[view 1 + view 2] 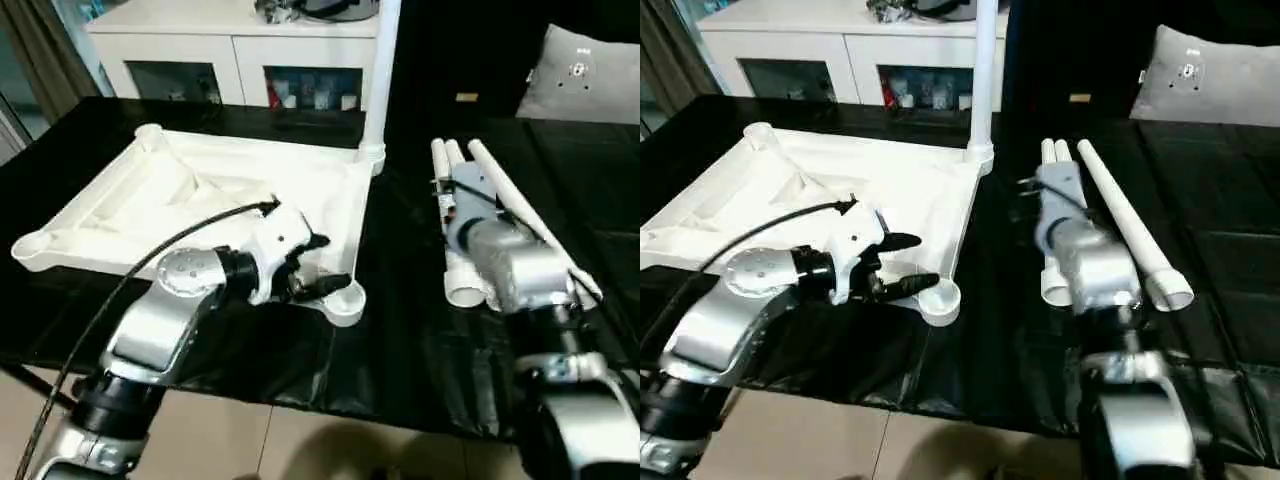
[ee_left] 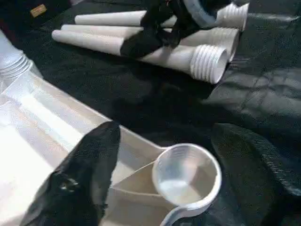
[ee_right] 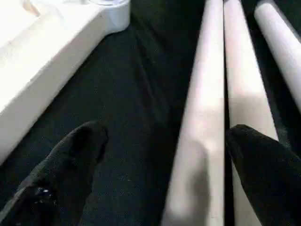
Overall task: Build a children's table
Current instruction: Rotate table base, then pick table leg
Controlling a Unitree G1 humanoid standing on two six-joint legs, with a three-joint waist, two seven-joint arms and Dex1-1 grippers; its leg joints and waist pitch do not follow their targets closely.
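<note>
From the left eye view, the table top (image 1: 215,195) was seen lying upside down on the black surface (image 1: 400,330), toward its left side, with one leg (image 1: 380,70) standing upright in the far right corner socket. Three loose legs (image 1: 480,215) were laid side by side near the right edge, partly covered by the right arm. In the right eye view, the left gripper (image 1: 902,262) was held at the top's near right corner. In the left wrist view, its fingers (image 2: 82,179) were seen spread apart around the empty corner socket (image 2: 187,173). In the right wrist view, the right gripper (image 3: 162,165) was seen open, straddling one leg (image 3: 202,122).
</note>
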